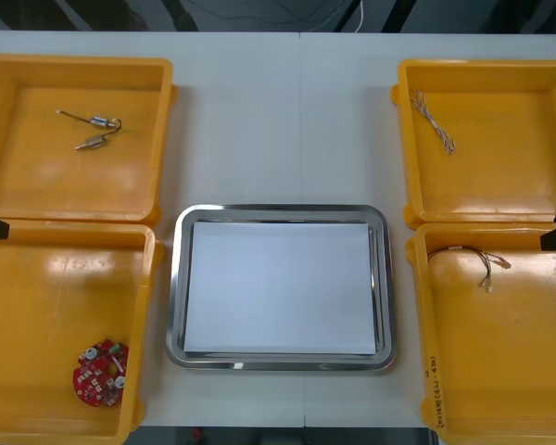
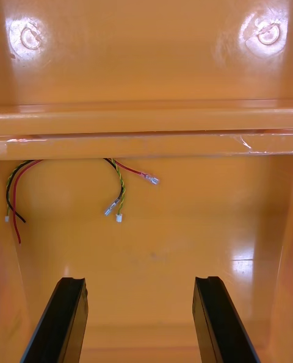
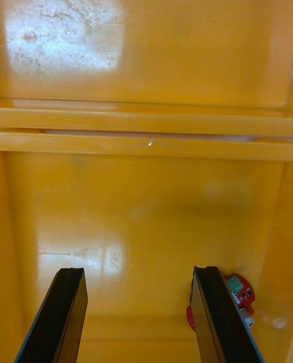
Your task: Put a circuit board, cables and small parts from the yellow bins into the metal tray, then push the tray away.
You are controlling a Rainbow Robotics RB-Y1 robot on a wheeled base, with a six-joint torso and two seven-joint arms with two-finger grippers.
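Above the near right bin [image 1: 500,352], the right gripper [image 2: 139,280] hangs w/ fingers apart and nothing btwn them. Ahead of it, close to the bin's far wall, lies the red and yellow cable [image 2: 119,186], loose ends fanned on the floor. The left gripper [image 3: 137,271] is likewise spread and empty over the near left bin [image 1: 37,306], w/ the circuit board [image 3: 239,293] just beside one finger, towards the bin's near edge on the tray side. Farther out: small metal parts [image 1: 94,130] in the far left bin [image 1: 37,176], and a thin pale twisted cable [image 1: 434,120] in the far right bin [image 1: 500,176]. The metal tray [image 1: 280,211] sits btwn the bins, white inside, nothing in it, so I'd judge the job at step one, i.e. first pick not yet made. Nxt move prob. needs one arm to drop into its bin. Left would shift sideways to straddle the board, or right would reach fwd and close on the cable's bundled part, not the stray ends, then lift clear of the bin wall.
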